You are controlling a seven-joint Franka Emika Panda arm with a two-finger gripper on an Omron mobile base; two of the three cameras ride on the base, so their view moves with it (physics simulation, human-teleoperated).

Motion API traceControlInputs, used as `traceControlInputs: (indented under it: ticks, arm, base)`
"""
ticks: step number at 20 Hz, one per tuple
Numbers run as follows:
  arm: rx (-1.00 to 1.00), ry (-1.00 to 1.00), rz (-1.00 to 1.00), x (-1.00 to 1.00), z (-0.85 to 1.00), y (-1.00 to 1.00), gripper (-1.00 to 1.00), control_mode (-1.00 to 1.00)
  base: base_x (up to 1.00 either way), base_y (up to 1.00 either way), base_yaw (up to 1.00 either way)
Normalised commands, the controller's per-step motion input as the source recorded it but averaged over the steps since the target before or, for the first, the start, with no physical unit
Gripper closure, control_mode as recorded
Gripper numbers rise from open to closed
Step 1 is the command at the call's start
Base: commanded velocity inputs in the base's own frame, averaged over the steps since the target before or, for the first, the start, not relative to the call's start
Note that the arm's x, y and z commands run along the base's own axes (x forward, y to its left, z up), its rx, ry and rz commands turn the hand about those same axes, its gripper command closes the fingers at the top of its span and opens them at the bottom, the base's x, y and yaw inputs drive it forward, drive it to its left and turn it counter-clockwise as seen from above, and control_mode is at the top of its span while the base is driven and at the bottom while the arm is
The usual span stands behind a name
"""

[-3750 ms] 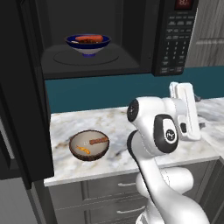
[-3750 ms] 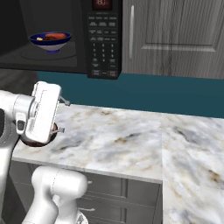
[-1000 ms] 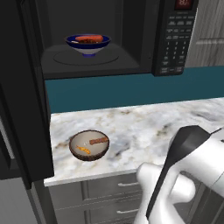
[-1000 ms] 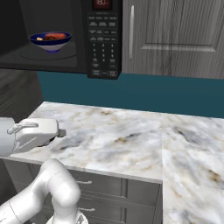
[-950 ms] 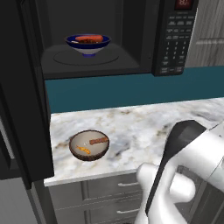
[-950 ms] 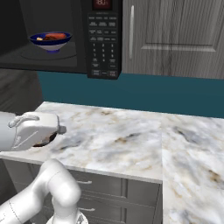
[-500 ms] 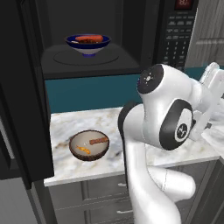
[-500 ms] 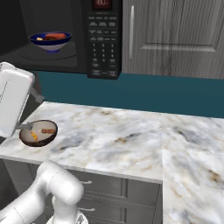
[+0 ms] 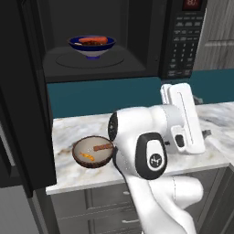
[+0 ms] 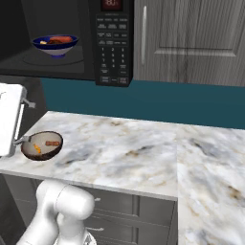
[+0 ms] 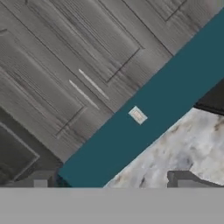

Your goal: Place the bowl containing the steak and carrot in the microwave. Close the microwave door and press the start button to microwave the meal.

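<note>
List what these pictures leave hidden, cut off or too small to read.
- Microwave door: left base view, cut by the left edge.
- Keypad labels: right base view, too small to read.
- Steak in the blue bowl: left base view, mostly behind the rim.
- Countertop: left base view, partly behind the arm.

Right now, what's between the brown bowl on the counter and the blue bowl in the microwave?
Bare marble counter, then teal backsplash below the microwave. The left base view shows nothing between brown bowl and blue bowl.
</note>
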Motion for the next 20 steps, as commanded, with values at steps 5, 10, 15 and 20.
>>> traceControlInputs:
  ticks: [5, 10, 15, 20]
  arm:
    - [-0.38, 0.69, 0.42, -0.12, -0.16, 0.02, -1.0, -1.0]
    - [-0.3, 0.74, 0.42, -0.28, -0.24, 0.01, -1.0, -1.0]
    - [-0.22, 0.81, 0.34, -0.16, -0.27, 0.12, -1.0, -1.0]
    - [-0.29, 0.93, 0.32, 0.0, -0.34, 0.26, -1.0, -1.0]
  base:
    - [0.0, 0.0, 0.0]
    - [0.0, 0.0, 0.0]
    - [0.0, 0.0, 0.0]
    - [0.0, 0.0, 0.0]
